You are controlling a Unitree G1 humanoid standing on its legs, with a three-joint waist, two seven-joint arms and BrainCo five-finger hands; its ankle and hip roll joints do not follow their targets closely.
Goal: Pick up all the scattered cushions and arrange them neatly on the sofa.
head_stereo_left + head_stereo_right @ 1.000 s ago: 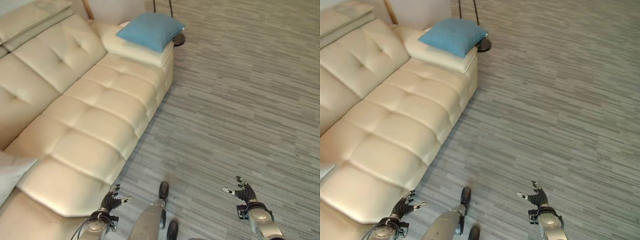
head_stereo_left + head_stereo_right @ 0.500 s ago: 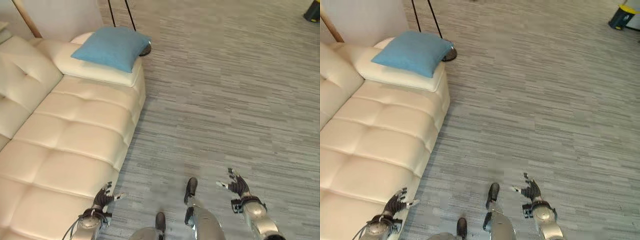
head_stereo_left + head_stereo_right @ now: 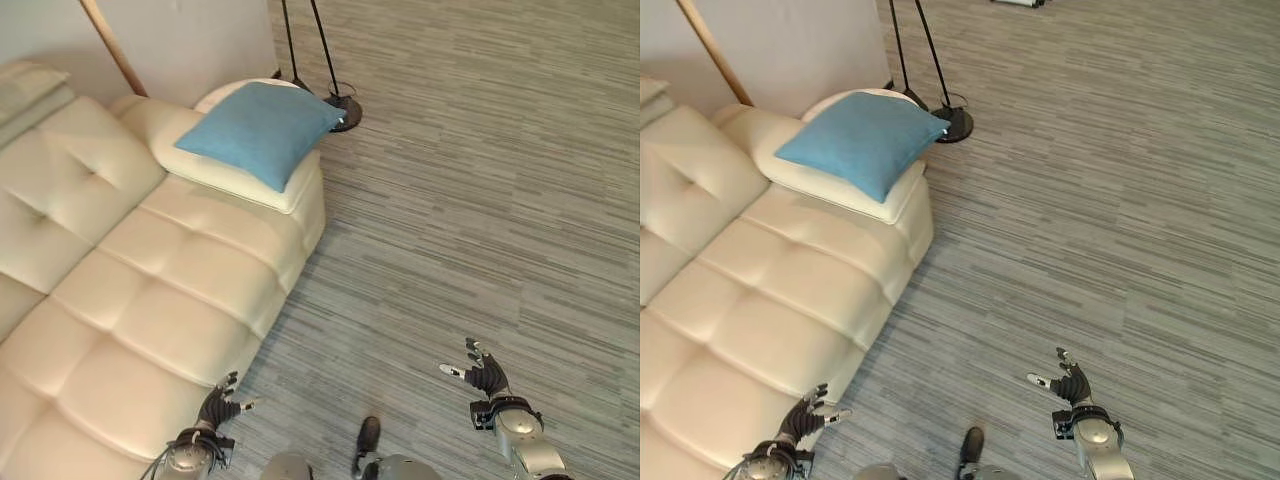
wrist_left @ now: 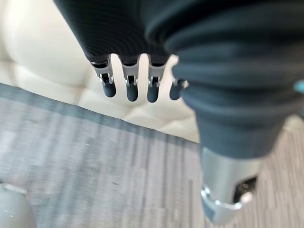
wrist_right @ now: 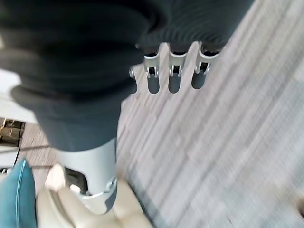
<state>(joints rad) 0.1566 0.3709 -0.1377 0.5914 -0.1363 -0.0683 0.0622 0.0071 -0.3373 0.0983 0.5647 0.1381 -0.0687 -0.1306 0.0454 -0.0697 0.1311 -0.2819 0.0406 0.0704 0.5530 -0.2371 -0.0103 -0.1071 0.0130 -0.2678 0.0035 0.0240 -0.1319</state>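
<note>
Here, the left hand (image 3: 218, 408) hangs by the sofa's (image 3: 170, 300) front edge, fingers loosely spread, empty; right hand (image 3: 484, 377) likewise over floor (image 3: 480, 200); blue cushion (image 3: 263, 130) lies on sofa's far-end armrest.

The sofa (image 3: 150, 300) on the left is cream, its seat quilted into big squares with tufted dimples on the backrest. On its far armrest lies a plain blue cushion (image 3: 262, 132) with no pattern. The floor (image 3: 480, 200) is grey, streaked with fine lighter and darker lines running across. Beyond the sofa's far end stands a black lamp stand (image 3: 335, 95) on a round black base, and a light brown wooden strip runs up a pale grey-white wall (image 3: 190, 40).
</note>
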